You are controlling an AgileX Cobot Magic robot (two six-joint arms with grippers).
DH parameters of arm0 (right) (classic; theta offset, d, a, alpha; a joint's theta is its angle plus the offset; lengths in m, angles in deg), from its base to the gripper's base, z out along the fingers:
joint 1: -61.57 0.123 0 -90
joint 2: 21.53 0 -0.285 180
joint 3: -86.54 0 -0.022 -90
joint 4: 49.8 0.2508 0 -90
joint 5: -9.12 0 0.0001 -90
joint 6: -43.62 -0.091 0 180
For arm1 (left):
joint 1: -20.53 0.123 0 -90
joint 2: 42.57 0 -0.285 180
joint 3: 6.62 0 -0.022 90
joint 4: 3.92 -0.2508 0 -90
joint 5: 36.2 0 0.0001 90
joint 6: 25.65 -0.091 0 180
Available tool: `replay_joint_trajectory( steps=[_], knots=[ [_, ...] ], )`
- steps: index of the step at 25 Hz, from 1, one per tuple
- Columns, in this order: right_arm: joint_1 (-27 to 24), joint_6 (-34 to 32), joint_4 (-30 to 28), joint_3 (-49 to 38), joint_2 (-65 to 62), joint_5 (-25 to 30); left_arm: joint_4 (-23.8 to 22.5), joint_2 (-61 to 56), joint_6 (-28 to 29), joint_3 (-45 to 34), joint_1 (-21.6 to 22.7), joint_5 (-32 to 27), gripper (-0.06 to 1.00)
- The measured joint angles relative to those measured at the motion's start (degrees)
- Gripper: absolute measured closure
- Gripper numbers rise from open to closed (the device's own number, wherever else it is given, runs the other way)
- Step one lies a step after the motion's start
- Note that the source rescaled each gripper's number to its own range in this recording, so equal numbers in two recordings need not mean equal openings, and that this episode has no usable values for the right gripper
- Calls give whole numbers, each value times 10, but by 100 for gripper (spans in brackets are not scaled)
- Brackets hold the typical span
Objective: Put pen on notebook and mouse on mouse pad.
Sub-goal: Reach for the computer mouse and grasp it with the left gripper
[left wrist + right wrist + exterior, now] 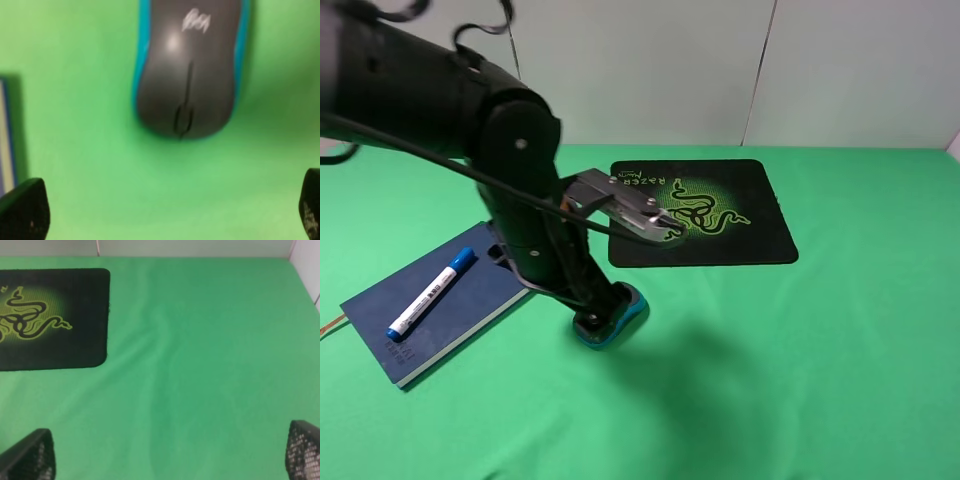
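The grey mouse with teal sides lies on the green cloth in front of the mouse pad, off the pad. My left gripper hangs open right over it. In the left wrist view the mouse lies just beyond the two spread fingertips, and nothing is between them. The white pen with a blue cap rests on the dark blue notebook at the left. My right gripper is open over bare cloth, with a corner of the mouse pad ahead of it.
My left arm's bulky black links rise over the table's left half and hide part of the mouse. A pale wall closes the back. An edge of the notebook shows beside the left fingertip.
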Motion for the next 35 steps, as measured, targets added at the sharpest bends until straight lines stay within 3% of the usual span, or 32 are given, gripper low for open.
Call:
replay_joint_trajectory(
  steps=[13, 35],
  knots=[
    [0, 0, 0, 0, 0, 0, 0, 108, -16, 93, -2, -8, -6],
    [0, 0, 0, 0, 0, 0, 0, 163, -32, 102, -2, 35, -6]
  ],
)
